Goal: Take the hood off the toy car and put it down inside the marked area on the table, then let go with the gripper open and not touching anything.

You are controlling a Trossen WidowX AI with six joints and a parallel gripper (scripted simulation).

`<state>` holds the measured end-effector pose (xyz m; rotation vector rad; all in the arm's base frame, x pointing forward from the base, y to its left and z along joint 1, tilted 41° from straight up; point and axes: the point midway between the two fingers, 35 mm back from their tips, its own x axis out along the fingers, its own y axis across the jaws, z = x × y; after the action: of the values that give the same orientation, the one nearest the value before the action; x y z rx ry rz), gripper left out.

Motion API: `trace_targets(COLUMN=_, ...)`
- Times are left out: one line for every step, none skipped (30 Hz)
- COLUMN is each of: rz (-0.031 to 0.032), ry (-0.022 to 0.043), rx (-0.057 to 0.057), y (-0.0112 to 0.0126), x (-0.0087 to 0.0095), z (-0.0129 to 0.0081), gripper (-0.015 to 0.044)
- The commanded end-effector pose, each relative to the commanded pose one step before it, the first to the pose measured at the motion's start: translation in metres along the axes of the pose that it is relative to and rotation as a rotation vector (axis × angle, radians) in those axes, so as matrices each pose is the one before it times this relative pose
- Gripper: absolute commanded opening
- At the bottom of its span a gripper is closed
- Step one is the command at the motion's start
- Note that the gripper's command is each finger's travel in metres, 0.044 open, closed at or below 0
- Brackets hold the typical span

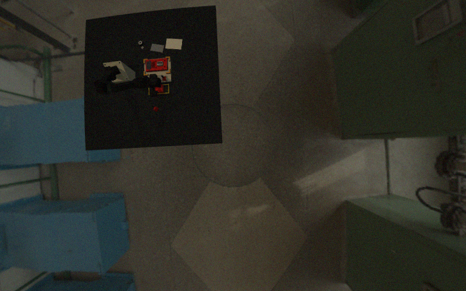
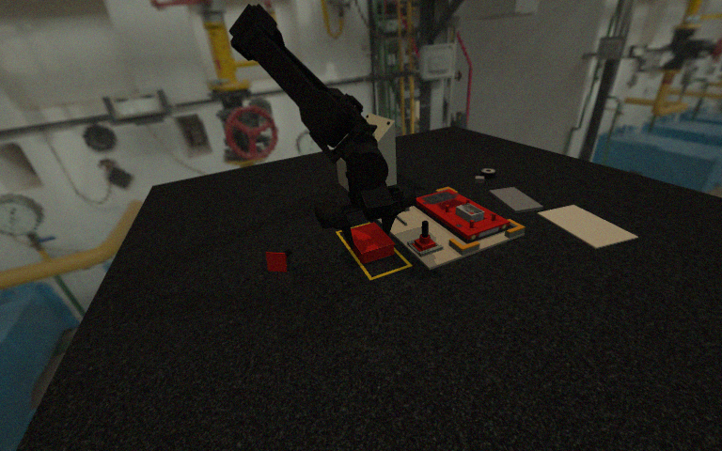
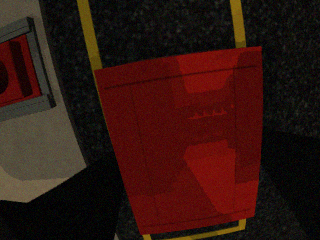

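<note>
On the bench (image 2: 212, 340), a loose red block (image 2: 275, 260) lies at nine o'clock of my work, well apart. My hand (image 2: 372, 225) is clamped on the hood (image 2: 372, 241), low over the yellow frame (image 2: 386, 272). In the wrist view the hood's right edge overlaps the frame's three o'clock line, so releasing here risks landing it across the mark. At nine o'clock in that view sits the car (image 2: 462, 212); opening wide could brush its tray (image 2: 442, 257).
</note>
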<state>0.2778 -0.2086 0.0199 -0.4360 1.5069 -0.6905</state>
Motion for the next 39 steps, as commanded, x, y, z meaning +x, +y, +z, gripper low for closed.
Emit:
trace_targets(rz=-0.00012, ry=-0.00023, rx=0.0009, y=-0.00012, x=-0.00035, z=0.00008, gripper=0.0263)
trace_targets(rz=0.00000, ry=0.00000, rx=0.0000, y=0.00000, x=0.00000, z=0.00000, gripper=0.0289)
trace_targets(rz=0.00000, ry=0.00000, rx=0.0000, y=0.00000, x=0.00000, z=0.00000, gripper=0.0315)
trace_targets(rz=0.00000, ry=0.00000, rx=0.0000, y=0.00000, x=0.00000, z=0.00000, gripper=0.0341)
trace_targets(rz=0.00000, ry=0.00000, rx=0.0000, y=0.00000, x=0.00000, z=0.00000, gripper=0.0368)
trace_targets(rz=0.00000, ry=0.00000, rx=0.0000, y=0.00000, x=0.00000, z=0.00000, gripper=0.0394)
trace_targets(rz=0.00000, ry=0.00000, rx=0.0000, y=0.00000, x=0.00000, z=0.00000, gripper=0.0420)
trace_targets(rz=0.00000, ry=0.00000, rx=0.0000, y=0.00000, x=0.00000, z=0.00000, gripper=0.0440)
trace_targets(rz=0.00034, ry=0.00000, rx=0.0000, y=0.00008, x=-0.00182, z=0.00025, gripper=0.0440)
trace_targets(rz=0.00067, ry=0.00001, rx=0.0001, y=0.00015, x=-0.00376, z=0.00047, gripper=0.0440)
trace_targets(rz=0.00094, ry=0.00003, rx=0.0001, y=0.00022, x=-0.00602, z=0.00064, gripper=0.0440)
trace_targets(rz=0.00093, ry=0.00005, rx=0.0001, y=0.00022, x=-0.00719, z=0.00058, gripper=0.0440)
trace_targets(rz=0.00084, ry=0.00006, rx=0.0000, y=0.00020, x=-0.00869, z=0.00044, gripper=0.0440)
trace_targets(rz=0.00062, ry=0.00008, rx=0.0000, y=0.00013, x=-0.01055, z=0.00015, gripper=0.0440)
trace_targets(rz=0.00019, ry=0.00007, rx=-0.0001, y=-0.00001, x=-0.01247, z=-0.00034, gripper=0.0440)
trace_targets(rz=-0.00033, ry=0.00001, rx=-0.0002, y=-0.00018, x=-0.01111, z=-0.00078, gripper=0.0440)
trace_targets(rz=-0.00042, ry=-0.00002, rx=-0.0002, y=-0.00019, x=-0.00680, z=-0.00069, gripper=0.0440)
trace_targets(rz=-0.00018, ry=-0.00001, rx=-0.0001, y=-0.00008, x=-0.00227, z=-0.00027, gripper=0.0440)
trace_targets(rz=0.00000, ry=0.00000, rx=0.0000, y=0.00000, x=0.00000, z=0.00000, gripper=0.0440)
trace_targets(rz=0.00000, ry=0.00000, rx=0.0000, y=0.00000, x=0.00000, z=0.00000, gripper=0.0440)
trace_targets(rz=0.00000, ry=0.00000, rx=0.0000, y=0.00000, x=0.00000, z=0.00000, gripper=0.0440)
trace_targets(rz=0.00000, ry=0.00000, rx=0.0000, y=0.00000, x=0.00000, z=0.00000, gripper=0.0440)
trace_targets(rz=0.00000, ry=0.00000, rx=0.0000, y=0.00000, x=0.00000, z=0.00000, gripper=0.0440)
trace_targets(rz=0.00000, ry=0.00000, rx=0.0000, y=0.00000, x=0.00000, z=0.00000, gripper=0.0440)
trace_targets(rz=0.00000, ry=0.00000, rx=0.0000, y=0.00000, x=0.00000, z=0.00000, gripper=0.0440)
trace_targets(rz=0.00000, ry=0.00000, rx=0.0000, y=0.00000, x=0.00000, z=0.00000, gripper=0.0440)
trace_targets(rz=0.00000, ry=0.00000, rx=0.0000, y=0.00000, x=0.00000, z=0.00000, gripper=0.0440)
trace_targets(rz=0.00000, ry=0.00000, rx=0.0000, y=0.00000, x=0.00000, z=0.00000, gripper=0.0440)
trace_targets(rz=0.00000, ry=0.00000, rx=0.0000, y=0.00000, x=0.00000, z=0.00000, gripper=0.0440)
trace_targets(rz=0.00000, ry=0.00000, rx=0.0000, y=0.00000, x=0.00000, z=0.00000, gripper=0.0440)
trace_targets(rz=0.00000, ry=0.00000, rx=0.0000, y=0.00000, x=0.00000, z=0.00000, gripper=0.0440)
trace_targets(rz=0.00000, ry=0.00000, rx=0.0000, y=0.00000, x=0.00000, z=0.00000, gripper=0.0440)
trace_targets(rz=0.00000, ry=0.00000, rx=0.0000, y=0.00000, x=0.00000, z=0.00000, gripper=0.0440)
trace_targets(rz=0.00000, ry=0.00000, rx=0.0000, y=0.00000, x=0.00000, z=0.00000, gripper=0.0440)
trace_targets(rz=0.00000, ry=0.00000, rx=0.0000, y=0.00000, x=0.00000, z=0.00000, gripper=0.0440)
trace_targets(rz=0.00000, ry=0.00000, rx=0.0000, y=0.00000, x=0.00000, z=0.00000, gripper=0.0440)
trace_targets(rz=0.00000, ry=0.00000, rx=0.0000, y=0.00000, x=0.00000, z=0.00000, gripper=0.0440)
trace_targets(rz=0.00000, ry=0.00000, rx=0.0000, y=0.00000, x=0.00000, z=0.00000, gripper=0.0440)
trace_targets(rz=0.00000, ry=0.00000, rx=0.0000, y=0.00000, x=0.00000, z=0.00000, gripper=0.0440)
